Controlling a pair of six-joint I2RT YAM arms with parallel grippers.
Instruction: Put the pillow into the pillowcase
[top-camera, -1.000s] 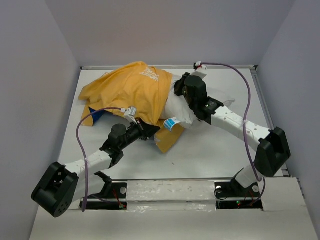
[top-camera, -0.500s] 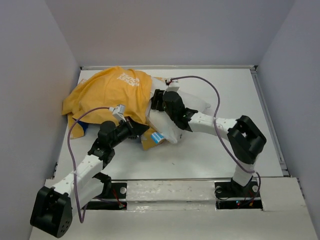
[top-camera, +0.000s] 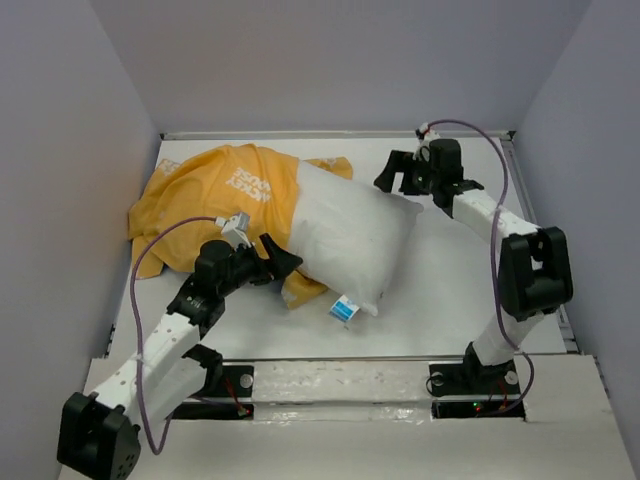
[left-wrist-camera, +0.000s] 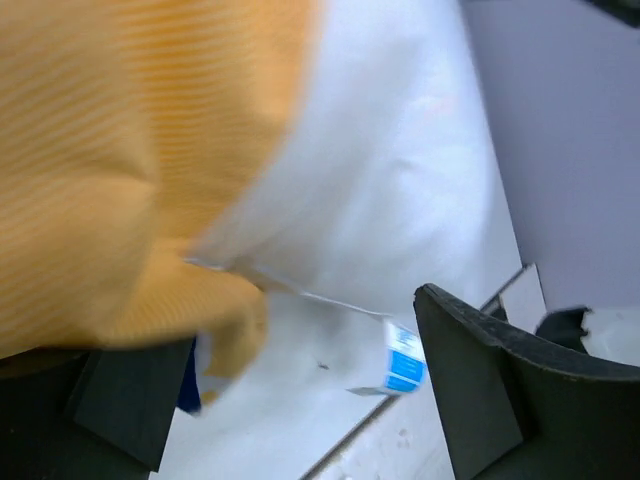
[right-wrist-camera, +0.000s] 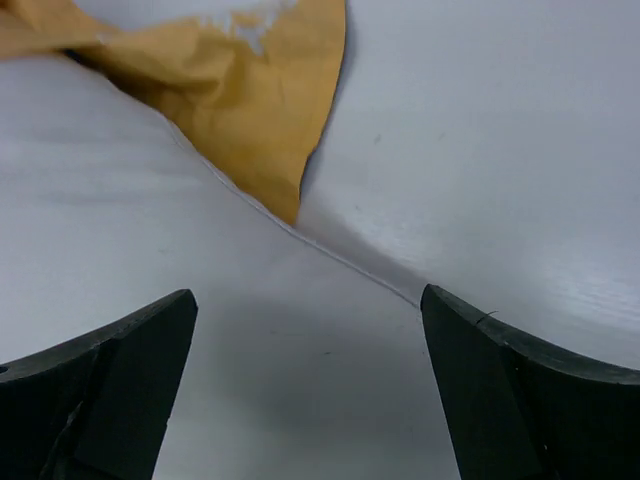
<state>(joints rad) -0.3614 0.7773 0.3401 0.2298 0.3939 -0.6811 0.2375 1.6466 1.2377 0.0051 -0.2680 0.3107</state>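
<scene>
Top external: pillow (top-camera: 350, 235) partly inside pillowcase (top-camera: 215, 195); left jaws apart, right jaws apart.

The white surface (top-camera: 450, 300) carries a crumpled orange-yellow pillowcase (top-camera: 215, 195) at its far left and a plump white pillow (top-camera: 350, 240) lying slantwise at the middle. The pillow's left end is under the pillowcase's edge, and its blue-and-white tag (top-camera: 344, 308) is at the near corner.

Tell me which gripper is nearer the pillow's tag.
The left gripper, beside the pillow's tagged near corner; the right gripper is at the far corner.
</scene>
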